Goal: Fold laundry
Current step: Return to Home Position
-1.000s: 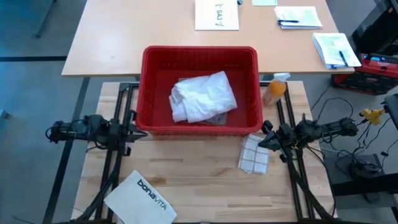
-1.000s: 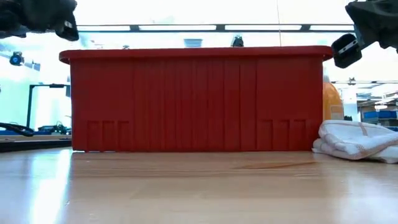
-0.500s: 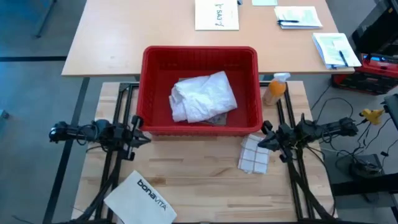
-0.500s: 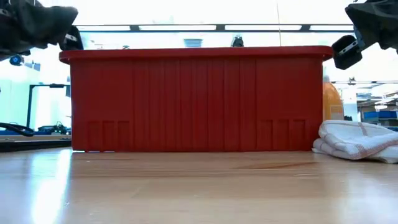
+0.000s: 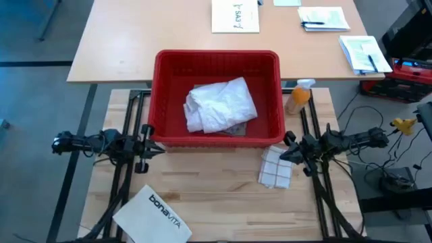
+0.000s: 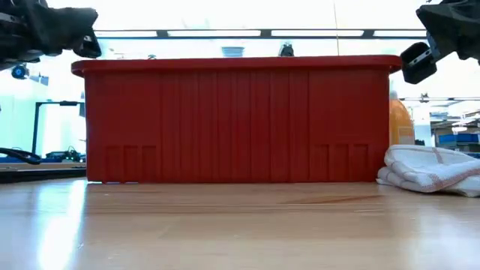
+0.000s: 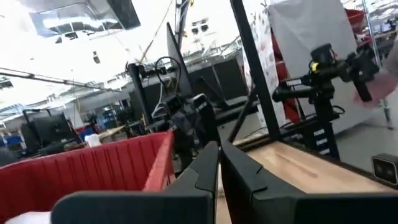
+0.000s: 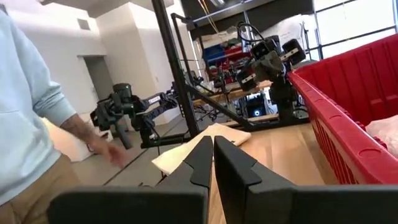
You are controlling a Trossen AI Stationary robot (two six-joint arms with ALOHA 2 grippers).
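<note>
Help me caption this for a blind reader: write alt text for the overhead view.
On a wooden table, a red bin holds a crumpled white shirt. The left end effector and right end effector hang by its front corners, holding nothing. Outside it sit a checked cloth, a white bonavita bag and an orange spray bottle.

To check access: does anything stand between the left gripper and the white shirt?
Yes, the front wall of the red bin. The white shirt lies inside; the left gripper is outside, near the front left corner.
</note>
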